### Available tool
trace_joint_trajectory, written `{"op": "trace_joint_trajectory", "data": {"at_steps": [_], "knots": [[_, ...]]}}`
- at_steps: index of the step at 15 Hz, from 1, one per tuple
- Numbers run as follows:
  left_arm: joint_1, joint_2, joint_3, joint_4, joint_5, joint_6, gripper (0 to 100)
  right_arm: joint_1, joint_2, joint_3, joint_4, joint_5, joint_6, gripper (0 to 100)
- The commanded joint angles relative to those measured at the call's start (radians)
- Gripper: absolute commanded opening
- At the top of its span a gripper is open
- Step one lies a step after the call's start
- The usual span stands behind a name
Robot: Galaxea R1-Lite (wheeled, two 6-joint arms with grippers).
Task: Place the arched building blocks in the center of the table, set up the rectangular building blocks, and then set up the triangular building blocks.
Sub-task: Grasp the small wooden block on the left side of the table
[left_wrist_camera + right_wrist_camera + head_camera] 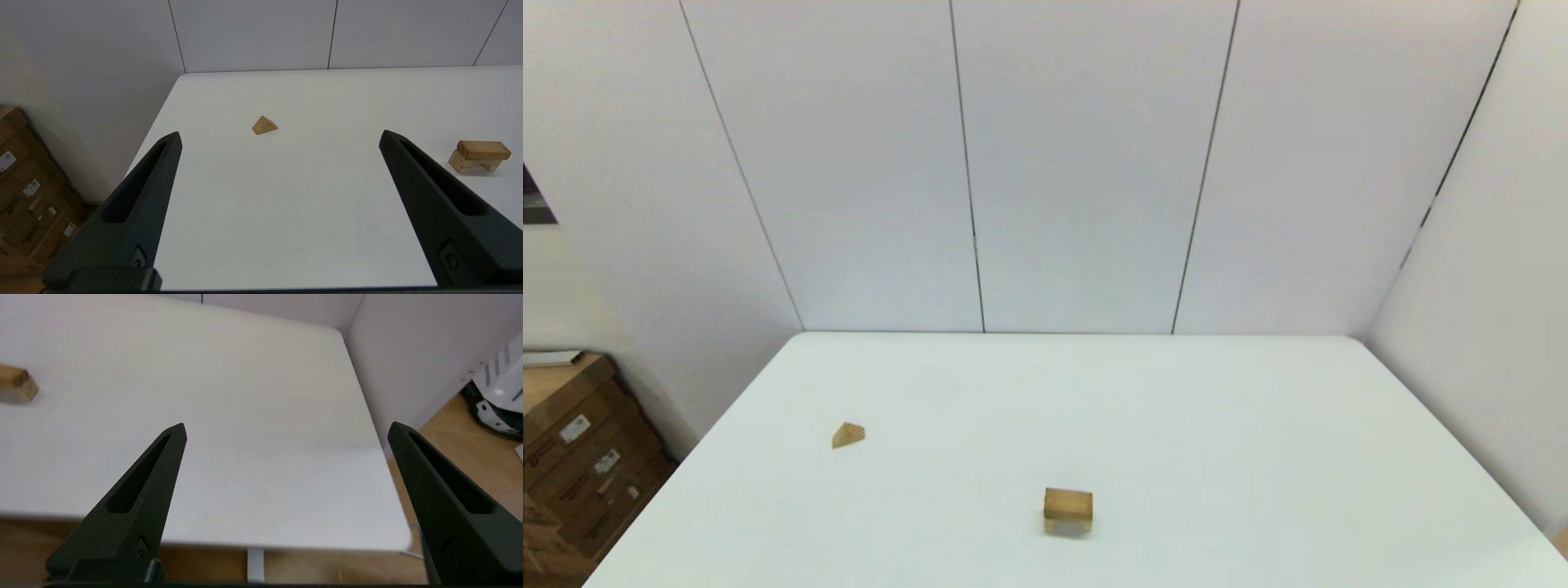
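My jaws stand wide apart on both sides, gripping nothing. My left gripper hangs above the near left part of the table; my right gripper hangs over the table's near right edge, above bare top. The slab lies flat across the top of the arch block, stacked near the table's middle toward my side, its long axis running left to right in my left wrist view. The wedge sits alone well to the left of the stack, ridge up, resting on a flat face
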Motion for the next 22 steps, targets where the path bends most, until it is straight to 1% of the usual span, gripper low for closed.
{"op": "trace_joint_trajectory", "data": {"at_steps": [1,2,6,7,10,13,14,15,22], "knots": [[0.0,0.001,0.0,0.0,0.0,0.0,100,-0.002,-0.057,0.183,-0.263,0.032,0.081,100],[0.0,0.001,0.0,0.0,0.0,0.0,100,-0.002,-0.057,0.186,-0.263,0.052,0.087,100],[0.0,0.001,0.0,0.0,0.0,0.0,100,-0.002,-0.057,0.201,-0.27,0.103,0.086,100],[0.0,0.001,0.0,0.0,0.0,0.0,100,-0.002,-0.057,0.223,-0.274,0.112,0.08,100],[0.0,0.001,0.0,0.0,0.0,0.0,100,-0.002,-0.057,0.226,-0.277,0.141,0.078,100],[0.0,0.001,0.003,-0.003,-0.001,0.026,100,-0.002,-0.057,0.227,-0.277,0.134,0.095,100],[0.0,0.001,0.005,-0.014,0.0,0.012,100,-0.002,-0.057,0.226,-0.277,0.132,0.12,100],[0.0,0.001,0.006,-0.02,0.0,0.01,100,-0.002,-0.057,0.226,-0.277,0.131,0.127,100],[0.0,0.001,0.008,-0.021,0.0,0.015,100,-0.002,-0.057,0.227,-0.279,0.129,0.132,100]]}}
